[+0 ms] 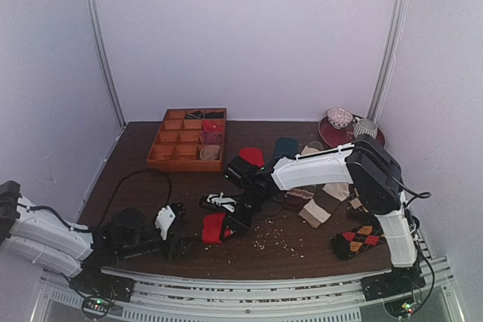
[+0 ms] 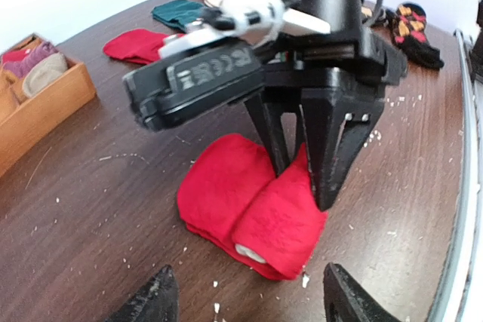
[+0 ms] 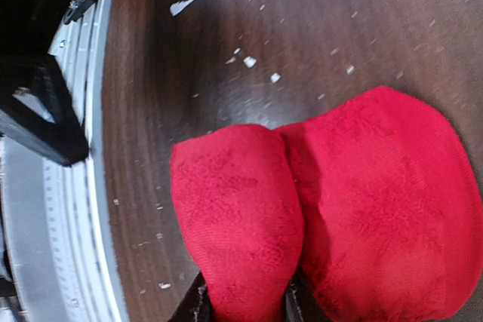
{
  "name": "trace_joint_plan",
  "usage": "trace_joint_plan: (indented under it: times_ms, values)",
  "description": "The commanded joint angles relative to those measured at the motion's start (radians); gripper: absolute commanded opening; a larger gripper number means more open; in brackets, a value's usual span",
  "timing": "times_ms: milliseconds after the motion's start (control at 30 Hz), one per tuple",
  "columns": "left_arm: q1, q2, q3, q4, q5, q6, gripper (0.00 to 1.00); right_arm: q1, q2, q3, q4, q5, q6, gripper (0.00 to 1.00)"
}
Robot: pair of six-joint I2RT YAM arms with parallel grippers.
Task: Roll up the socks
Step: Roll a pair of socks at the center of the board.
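Nearest the overhead camera, the metal rail [image 1: 249,286] is running along the near edge of the dark table [image 1: 143,186], and the 2 arms are reaching out from it. The left gripper [image 1: 185,246] is hanging low just left of the red sock [image 1: 213,228], while the right gripper [image 1: 240,216] is bearing on that sock from above. Farther back, a second red sock [image 1: 251,156], a dark teal sock [image 1: 284,147], beige striped socks [image 1: 321,203] and an argyle sock [image 1: 358,240] are lying across the middle and right of the table, and the wooden tray [image 1: 189,141] is sitting at the far left. In the left wrist view, the left gripper [image 2: 245,301] is showing its 2 dark fingertips spread wide at the bottom edge, holding nothing, with the red sock [image 2: 226,186] lying folded on the wood just ahead of them. The right gripper [image 2: 303,186] is standing upright over it, its 2 black fingers pinching a raised fold of the rolled right half, and a pale end is peeking from the roll's near side. In the right wrist view, the right gripper [image 3: 245,308] is squeezing the left lobe of the red sock [image 3: 377,186] between its fingers at the bottom edge, the other lobe is bulging to the right, and pale crumbs [image 3: 249,62] are dotting the wood beside the rail [image 3: 75,224].
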Motion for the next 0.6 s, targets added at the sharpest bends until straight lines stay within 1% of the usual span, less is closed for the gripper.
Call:
trace_joint_plan:
  times_ms: [0,33,100,200,267,300,367,500,567]
  values:
    - [-0.008,0.156,0.022,0.249,0.037,0.172,0.65,0.012,0.114,-0.035,-0.307,-0.003,0.063,0.24]
    - [-0.008,0.199,0.028,0.285,0.047,0.188,0.66,0.012,0.116,-0.038,-0.308,-0.005,0.069,0.24]
    - [-0.009,0.275,0.031,0.372,0.07,0.213,0.75,0.012,0.12,-0.038,-0.312,-0.003,0.075,0.24]
    - [-0.01,0.359,0.039,0.46,0.126,0.231,0.76,0.012,0.125,-0.032,-0.317,-0.004,0.075,0.24]
    - [-0.014,0.391,0.043,0.496,0.171,0.239,0.81,0.012,0.126,-0.031,-0.319,-0.002,0.076,0.24]
    - [-0.017,0.401,0.04,0.522,0.188,0.242,0.82,0.012,0.129,-0.029,-0.32,-0.002,0.075,0.24]
    - [-0.021,0.413,0.048,0.52,0.214,0.249,0.82,0.011,0.134,-0.026,-0.323,-0.001,0.074,0.24]
    - [-0.027,0.43,0.08,0.464,0.258,0.256,0.72,0.008,0.146,-0.014,-0.322,-0.005,0.074,0.24]
    - [-0.03,0.445,0.093,0.443,0.278,0.242,0.7,0.005,0.148,-0.006,-0.319,-0.013,0.075,0.23]
